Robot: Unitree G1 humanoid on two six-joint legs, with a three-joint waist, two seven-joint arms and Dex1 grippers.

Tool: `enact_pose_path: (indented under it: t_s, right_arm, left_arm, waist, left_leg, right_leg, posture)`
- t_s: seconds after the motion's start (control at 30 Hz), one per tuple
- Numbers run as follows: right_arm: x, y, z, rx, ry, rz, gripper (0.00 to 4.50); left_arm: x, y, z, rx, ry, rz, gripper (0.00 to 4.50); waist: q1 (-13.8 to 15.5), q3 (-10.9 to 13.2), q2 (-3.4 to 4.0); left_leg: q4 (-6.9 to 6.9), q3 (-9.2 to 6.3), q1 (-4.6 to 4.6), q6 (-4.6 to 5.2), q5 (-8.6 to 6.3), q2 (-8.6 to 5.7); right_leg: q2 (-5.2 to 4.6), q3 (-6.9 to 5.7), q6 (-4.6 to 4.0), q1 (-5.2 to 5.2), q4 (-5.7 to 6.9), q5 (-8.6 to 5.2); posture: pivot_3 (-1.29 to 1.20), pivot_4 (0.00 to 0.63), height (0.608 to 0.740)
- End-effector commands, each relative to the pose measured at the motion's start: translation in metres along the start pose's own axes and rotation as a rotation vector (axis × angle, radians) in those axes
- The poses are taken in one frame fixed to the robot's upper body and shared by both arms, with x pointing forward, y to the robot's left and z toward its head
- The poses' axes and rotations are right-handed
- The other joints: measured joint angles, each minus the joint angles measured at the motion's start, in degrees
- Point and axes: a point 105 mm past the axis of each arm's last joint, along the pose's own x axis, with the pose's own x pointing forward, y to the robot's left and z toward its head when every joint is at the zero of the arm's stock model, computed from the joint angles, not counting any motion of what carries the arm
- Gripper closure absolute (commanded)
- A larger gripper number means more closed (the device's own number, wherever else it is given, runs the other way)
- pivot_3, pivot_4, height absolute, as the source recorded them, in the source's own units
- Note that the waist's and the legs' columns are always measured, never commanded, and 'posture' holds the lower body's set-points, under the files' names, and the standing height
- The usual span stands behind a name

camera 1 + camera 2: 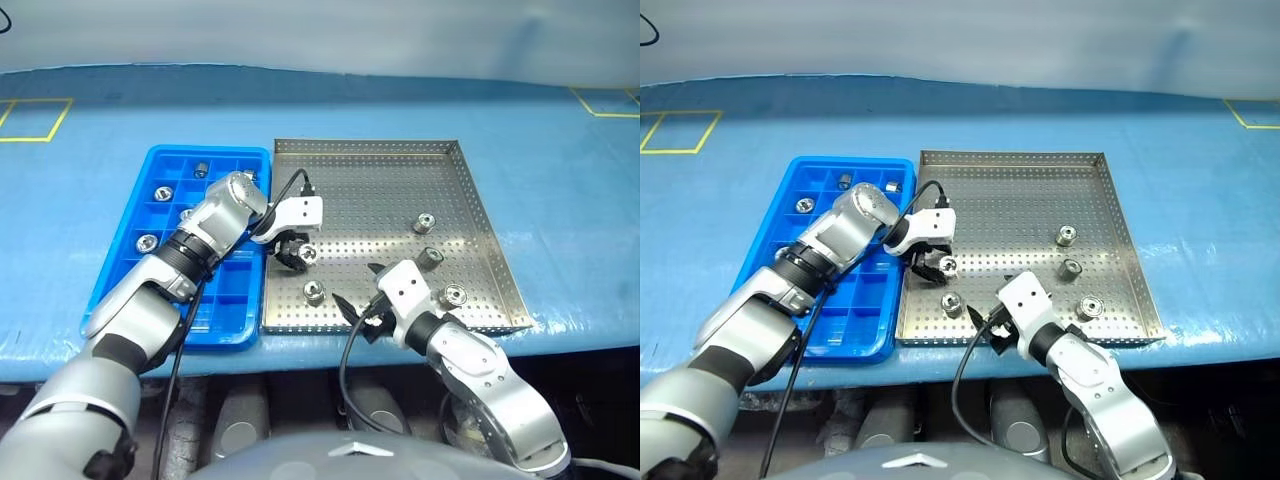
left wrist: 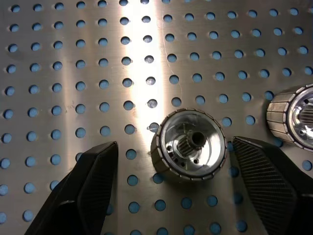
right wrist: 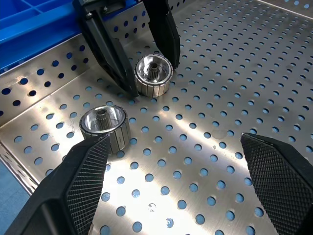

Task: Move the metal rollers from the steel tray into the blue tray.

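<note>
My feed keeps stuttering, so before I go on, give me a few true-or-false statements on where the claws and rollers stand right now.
1. The left claw straddles a roller on the steel tray, one finger on each side. True.
2. That roller is already lifted off the tray floor. False: it sits on the perforated floor, with a gap showing beside the fingers in the left wrist view.
3. The right claw holds a roller. False: it is open and holds nothing, near the tray's front edge.
4. The blue tray already holds some rollers. True.
5. The steel tray holds one roller. False: five lie there.
</note>
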Motion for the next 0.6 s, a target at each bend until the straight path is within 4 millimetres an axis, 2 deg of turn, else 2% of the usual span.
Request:
enact_pose_path:
  t_s: [0.03,0.07,0.1,0.2,0.3,0.4,0.47,0.5,0.6]
  right_arm:
    - [-0.002,-0.001,0.015,-0.024,-0.062,0.000,0.00]
    - [-0.002,-0.001,0.015,-0.026,-0.062,0.002,0.00]
    - [-0.001,-0.001,0.015,-0.027,-0.062,0.004,0.00]
    - [-0.001,-0.002,0.016,-0.029,-0.062,0.004,0.00]
    - [-0.001,0.000,0.016,-0.030,-0.062,0.009,0.00]
    - [0.000,0.002,0.017,-0.029,-0.064,0.018,0.00]
    - [0.001,0.004,0.019,-0.031,-0.071,0.024,0.00]
    - [0.003,0.005,0.021,-0.027,-0.079,0.030,0.00]
    - [0.009,0.010,0.029,-0.031,-0.103,0.059,0.00]
  left_arm:
    - [-0.002,0.004,-0.001,-0.017,-0.012,0.042,2.25]
    - [-0.002,0.004,0.000,-0.025,-0.024,0.048,2.60]
    - [-0.002,0.005,0.001,-0.031,-0.034,0.057,2.70]
    - [-0.005,0.008,0.007,-0.042,-0.078,0.083,2.70]
    - [-0.027,0.020,0.029,-0.088,-0.248,0.209,2.70]
    - [-0.054,0.038,0.034,-0.161,-0.334,0.428,2.70]
    - [-0.077,0.048,0.027,-0.256,-0.380,0.586,2.70]
    - [-0.092,0.049,0.016,-0.306,-0.384,0.683,2.70]
    - [-0.120,0.038,-0.011,-0.406,-0.361,0.850,2.70]
  waist:
    - [0.0,0.0,0.00]
    - [0.0,0.0,0.00]
    - [0.1,0.0,0.00]
    - [0.1,0.0,0.00]
    - [0.1,0.0,0.00]
    - [0.5,0.0,0.00]
    - [0.6,0.0,0.00]
    - [0.5,0.0,0.01]
    - [0.5,0.0,0.02]
  left_leg:
    - [0.00,0.00,0.02,0.00,0.00,0.00]
    - [0.00,-0.01,0.03,0.00,0.00,0.01]
    - [0.00,-0.01,0.04,0.00,0.00,0.02]
    - [0.01,0.00,0.03,0.00,0.00,0.02]
    - [0.01,0.01,0.00,0.00,0.00,0.02]
    - [0.02,-0.03,-0.06,0.00,0.00,0.03]
    - [0.01,-0.02,-0.04,0.00,0.00,0.02]
    - [0.02,-0.03,-0.03,0.00,0.00,0.02]
    - [-0.04,0.00,0.05,-0.01,0.01,0.05]
  right_leg:
    - [0.00,0.00,0.00,0.01,0.02,0.00]
    - [0.02,0.00,0.00,0.01,0.04,0.00]
    - [0.02,0.00,0.00,0.01,0.06,0.00]
    - [0.02,0.00,0.00,0.01,0.06,0.00]
    - [0.01,0.02,0.00,-0.02,0.06,0.00]
    - [0.01,-0.01,0.01,-0.06,0.06,0.01]
    - [0.00,0.00,0.02,-0.04,0.05,0.01]
    - [0.00,-0.01,0.02,-0.02,0.05,0.01]
    - [0.01,0.04,0.02,-0.01,0.08,0.01]
  posture:
    - [-0.05,0.150,0.740]
    - [-0.05,0.150,0.740]
    - [-0.05,0.150,0.740]
    - [-0.05,0.150,0.740]
    - [-0.04,0.150,0.740]
    - [-0.03,0.150,0.740]
    - [-0.01,0.150,0.740]
    - [0.00,0.150,0.740]
    - [0.04,0.150,0.740]
